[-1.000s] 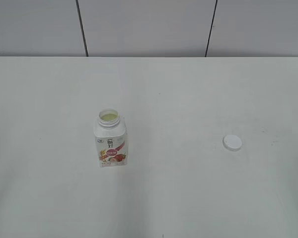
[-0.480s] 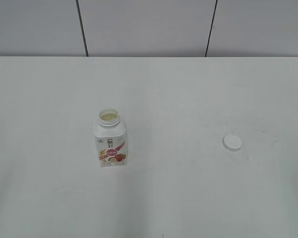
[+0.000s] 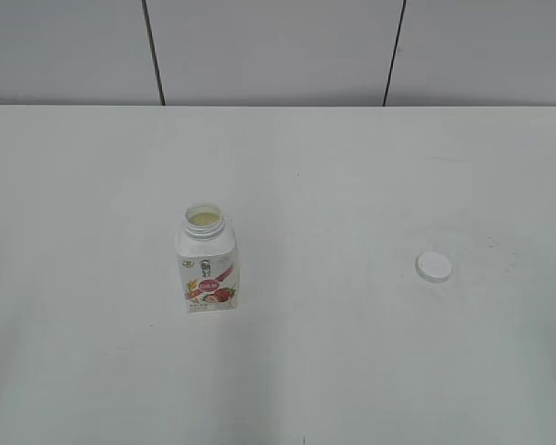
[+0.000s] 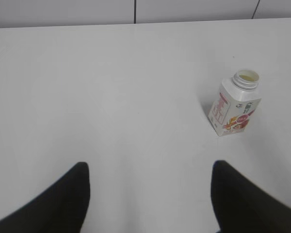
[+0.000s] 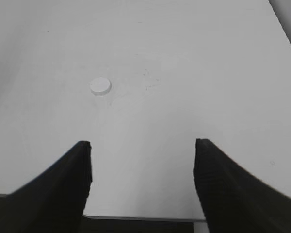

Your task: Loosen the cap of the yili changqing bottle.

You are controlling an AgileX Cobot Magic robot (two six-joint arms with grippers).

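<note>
The yili changqing bottle (image 3: 208,260) stands upright on the white table, left of centre, with its neck open and no cap on it. It also shows in the left wrist view (image 4: 235,103) at the upper right. The white cap (image 3: 434,267) lies flat on the table far to the bottle's right; it also shows in the right wrist view (image 5: 100,86). My left gripper (image 4: 150,170) is open and empty, well short of the bottle. My right gripper (image 5: 141,148) is open and empty over the table's front edge. Neither gripper shows in the exterior view.
The white table (image 3: 352,167) ends at a grey panelled wall (image 3: 278,46) at the back. Its front edge (image 5: 136,217) shows under my right gripper, and its right edge (image 5: 283,29) at the upper right of that view.
</note>
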